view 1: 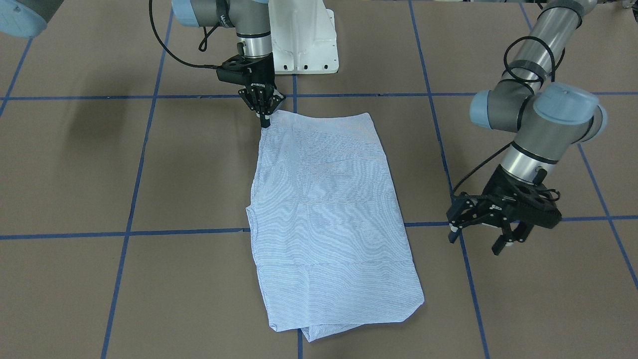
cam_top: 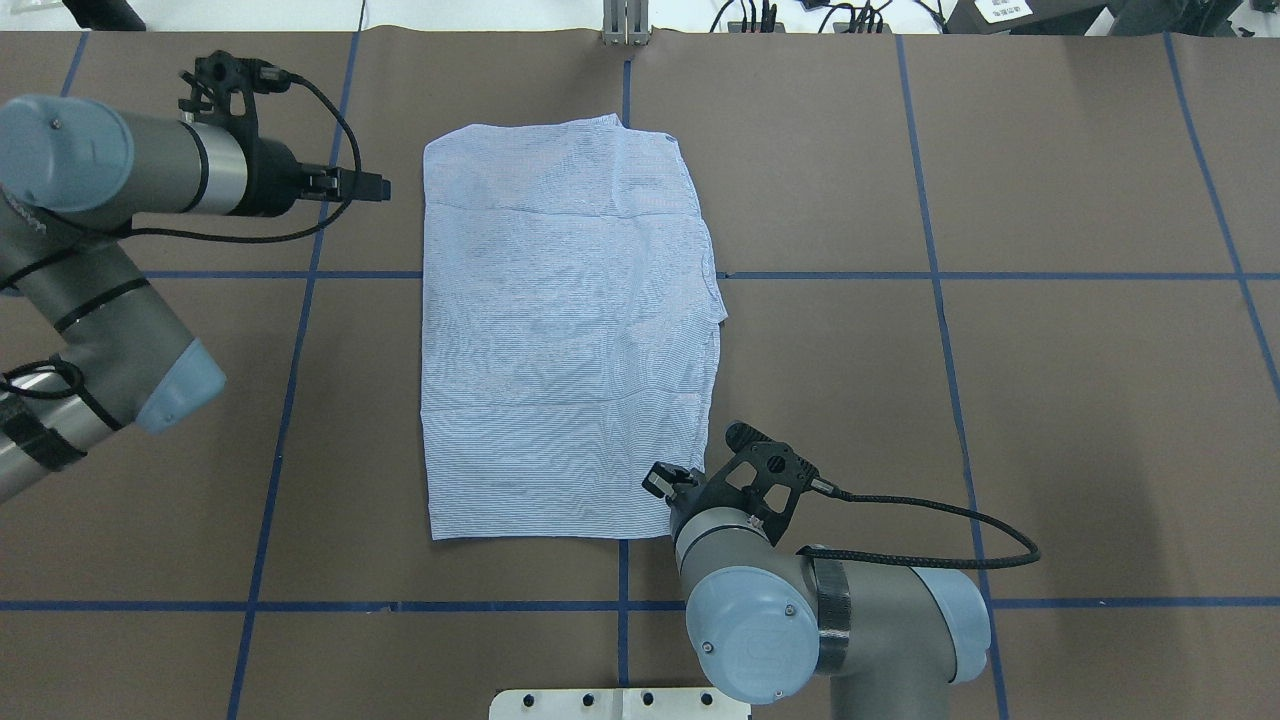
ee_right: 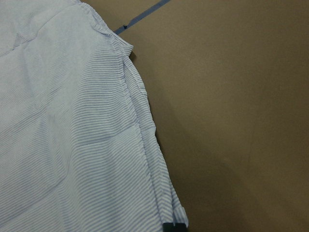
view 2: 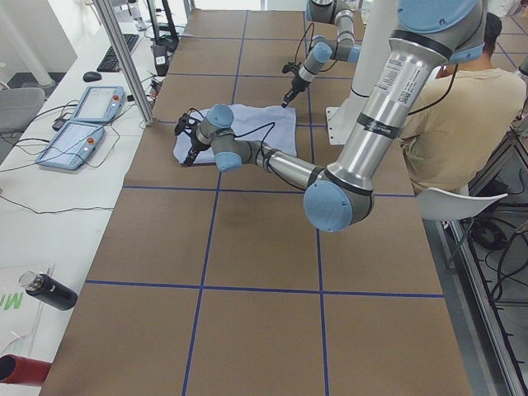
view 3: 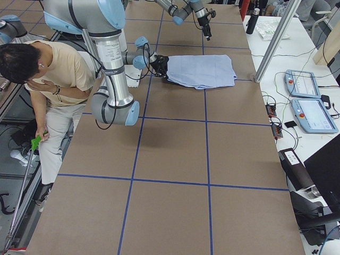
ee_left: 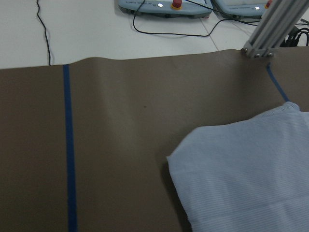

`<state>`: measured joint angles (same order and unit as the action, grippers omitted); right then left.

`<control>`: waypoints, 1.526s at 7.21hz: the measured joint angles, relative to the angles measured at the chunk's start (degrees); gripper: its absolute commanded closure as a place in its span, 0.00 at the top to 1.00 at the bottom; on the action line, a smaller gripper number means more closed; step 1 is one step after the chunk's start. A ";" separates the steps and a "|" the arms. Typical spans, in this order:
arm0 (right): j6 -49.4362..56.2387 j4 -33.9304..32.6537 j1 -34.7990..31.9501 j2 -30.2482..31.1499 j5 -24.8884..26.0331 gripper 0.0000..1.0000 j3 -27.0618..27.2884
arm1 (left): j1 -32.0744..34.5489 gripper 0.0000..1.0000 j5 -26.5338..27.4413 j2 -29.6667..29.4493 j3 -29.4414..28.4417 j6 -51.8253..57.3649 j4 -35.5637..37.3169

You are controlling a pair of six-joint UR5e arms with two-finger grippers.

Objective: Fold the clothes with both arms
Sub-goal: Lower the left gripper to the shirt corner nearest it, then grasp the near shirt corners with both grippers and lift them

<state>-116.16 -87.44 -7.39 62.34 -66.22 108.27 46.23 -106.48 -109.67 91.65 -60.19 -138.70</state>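
Currently: Right Jaws Pinch a Shirt Corner, Left Jaws Gape

A light blue-and-white finely striped shirt [view 1: 329, 209] lies folded into one long, roughly rectangular panel. It rests flat on the brown worktop [view 1: 523, 309] and crosses one of the blue tape lines [view 1: 174, 232] that grid the surface.

The right arm [view 1: 254, 45] points almost straight down, just in front of the white pedestal base [view 1: 304, 45]. The right jaws are clenched, tips together, on the shirt's corner nearest that base. From those tips the whole garment stretches away from the robot. In the right wrist view one dark fingertip [ee_right: 174, 227] sits at the layered edge of the cloth, with striped fabric on one side and bare worktop on the other.

The left arm [view 1: 538, 129] reaches in from the side. The left jaws are released, spread wide with nothing between them, and hang above bare worktop near a crossing of tape lines. The shirt lies off to their side, near but clearly apart. They are level with the half of the garment farthest from the right jaws. The left wrist view shows a rounded shirt corner ahead and low to one side. Beyond the worktop's edge it shows control pendants [ee_left: 164, 5] and an aluminium post [ee_left: 270, 29].

A person in a beige top [view 2: 462, 107] sits beside the robot.
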 measured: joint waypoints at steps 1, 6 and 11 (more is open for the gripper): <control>-0.09 -0.18 0.06 0.06 0.26 0.00 0.24 | -5.85 1.00 2.33 5.51 7.43 -7.84 0.06; -0.10 -0.24 0.09 0.36 1.19 0.00 0.45 | -29.52 0.67 25.03 15.25 18.51 -47.87 0.44; -0.12 -0.19 0.18 0.30 1.53 0.00 0.53 | -34.46 0.67 25.56 13.28 17.92 -52.07 5.70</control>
<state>-116.27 -87.63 -7.21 62.64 -64.69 108.80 11.77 -80.93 -96.39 109.56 -112.26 -132.99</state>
